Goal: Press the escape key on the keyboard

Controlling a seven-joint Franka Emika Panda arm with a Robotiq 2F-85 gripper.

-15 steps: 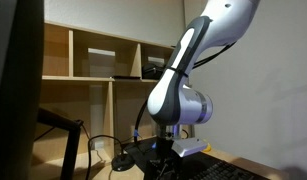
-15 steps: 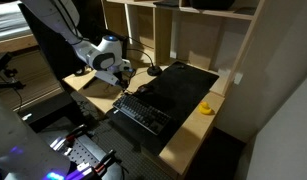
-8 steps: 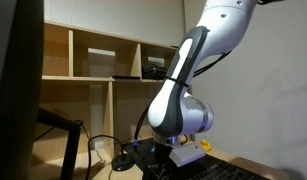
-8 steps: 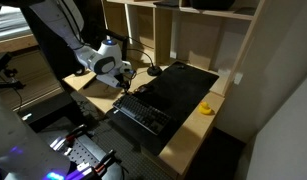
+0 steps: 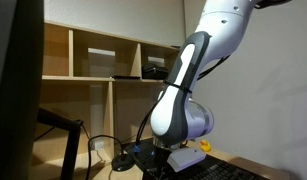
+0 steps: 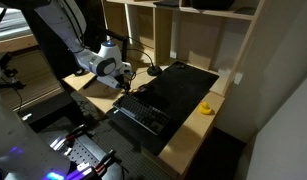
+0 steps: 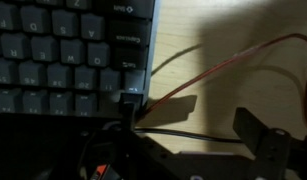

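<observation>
The keyboard (image 6: pixel 143 113) is dark, with rows of small square keys, and lies on a black mat on the wooden desk. In the wrist view the keyboard (image 7: pixel 63 50) fills the upper left. My gripper (image 7: pixel 190 122) is open and empty. One finger hangs over the keyboard's corner key (image 7: pixel 130 99) and the other over bare wood. I cannot tell whether the finger touches the key. In both exterior views the gripper (image 6: pixel 122 82) (image 5: pixel 161 160) is low over the keyboard's end nearest the arm.
A smooth black mat (image 6: pixel 185 82) lies under the keyboard. A small yellow object (image 6: pixel 205 108) sits to its side and also shows in an exterior view (image 5: pixel 204 147). Red and black cables (image 7: pixel 228 68) cross the wooden desk (image 7: pixel 243 30). Wooden shelves (image 5: pixel 103 70) stand behind.
The arm has lowered and shifted slightly toward the keyboard's corner. The gripper stays open.
</observation>
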